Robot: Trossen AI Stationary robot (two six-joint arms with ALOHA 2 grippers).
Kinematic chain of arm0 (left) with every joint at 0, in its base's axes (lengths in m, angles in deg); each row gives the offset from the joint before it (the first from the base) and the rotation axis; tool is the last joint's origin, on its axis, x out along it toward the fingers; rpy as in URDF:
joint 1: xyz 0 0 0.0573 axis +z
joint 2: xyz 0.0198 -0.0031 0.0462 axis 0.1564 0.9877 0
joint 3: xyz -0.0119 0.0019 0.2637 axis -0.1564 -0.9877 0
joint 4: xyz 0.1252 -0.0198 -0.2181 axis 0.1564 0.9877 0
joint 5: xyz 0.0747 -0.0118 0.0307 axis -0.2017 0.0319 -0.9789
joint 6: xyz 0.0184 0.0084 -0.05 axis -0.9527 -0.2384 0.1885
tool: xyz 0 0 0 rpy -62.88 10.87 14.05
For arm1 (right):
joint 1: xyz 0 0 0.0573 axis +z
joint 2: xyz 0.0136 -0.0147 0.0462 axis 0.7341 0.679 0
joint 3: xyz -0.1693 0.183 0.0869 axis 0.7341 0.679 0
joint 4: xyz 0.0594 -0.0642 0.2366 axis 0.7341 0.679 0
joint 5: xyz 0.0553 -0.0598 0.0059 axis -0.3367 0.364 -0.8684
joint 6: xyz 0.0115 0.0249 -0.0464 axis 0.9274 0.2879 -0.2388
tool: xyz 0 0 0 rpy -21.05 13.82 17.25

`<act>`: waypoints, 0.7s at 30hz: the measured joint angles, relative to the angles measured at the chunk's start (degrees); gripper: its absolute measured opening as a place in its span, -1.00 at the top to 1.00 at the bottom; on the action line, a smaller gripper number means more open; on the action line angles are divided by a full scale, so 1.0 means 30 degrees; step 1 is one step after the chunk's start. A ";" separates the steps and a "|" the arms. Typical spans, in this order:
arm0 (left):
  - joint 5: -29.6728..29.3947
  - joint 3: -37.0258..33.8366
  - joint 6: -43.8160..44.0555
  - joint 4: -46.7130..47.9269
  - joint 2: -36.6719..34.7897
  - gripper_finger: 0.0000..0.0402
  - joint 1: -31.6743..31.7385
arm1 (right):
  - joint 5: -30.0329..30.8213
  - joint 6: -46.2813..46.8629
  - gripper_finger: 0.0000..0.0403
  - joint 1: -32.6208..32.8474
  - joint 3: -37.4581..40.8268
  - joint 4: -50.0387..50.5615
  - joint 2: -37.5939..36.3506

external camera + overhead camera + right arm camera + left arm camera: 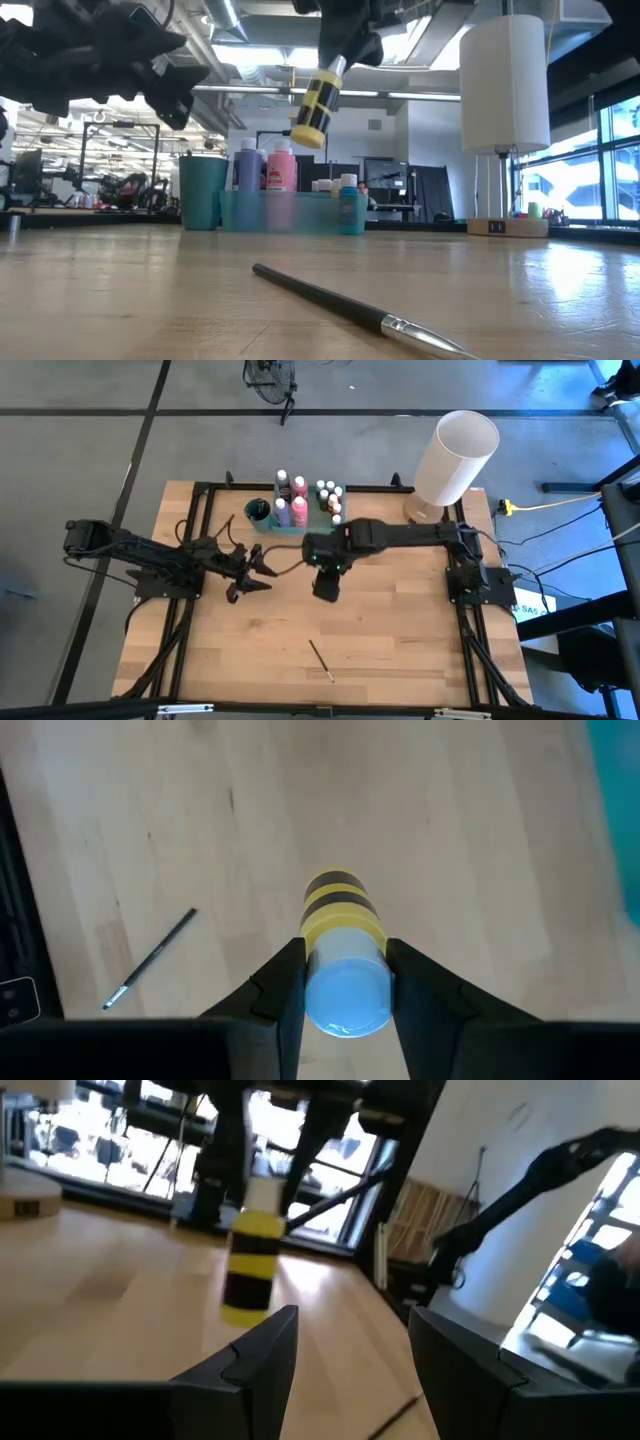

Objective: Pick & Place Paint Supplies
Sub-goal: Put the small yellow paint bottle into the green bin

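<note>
Yellow-and-black paint bottle (343, 935) hangs above mid-table, pinched at its white cap by the right gripper (345, 982). Several bottles already stand in the green tray (290, 212); one paintbrush (350, 309) lies unplaced. Left gripper (350, 1345) moves, parted, empty.

A grey concrete floor (80, 450) crossed by dark lines surrounds the wooden table (400, 640), with bright windows (610, 170) beyond.

yellow bottle (343, 935): aloft, white-capped | paintbrush (321, 660): flat on table
</note>
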 joint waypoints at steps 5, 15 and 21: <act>-0.3158 0.0000 -0.2517 0.0667 0.0084 0.07 -0.1766 | 0.0321 0.0705 0.41 0.1115 0.0072 -0.0588 0.0000; -0.7462 0.2505 -0.7338 0.0630 0.2974 0.07 -0.5352 | 0.0316 0.0218 0.41 0.1528 0.0072 -0.2888 0.0000; -0.8074 0.4699 -0.6022 0.2185 0.5504 0.06 -0.5690 | 0.0363 -0.0097 0.41 0.1506 0.0072 -0.2902 0.0000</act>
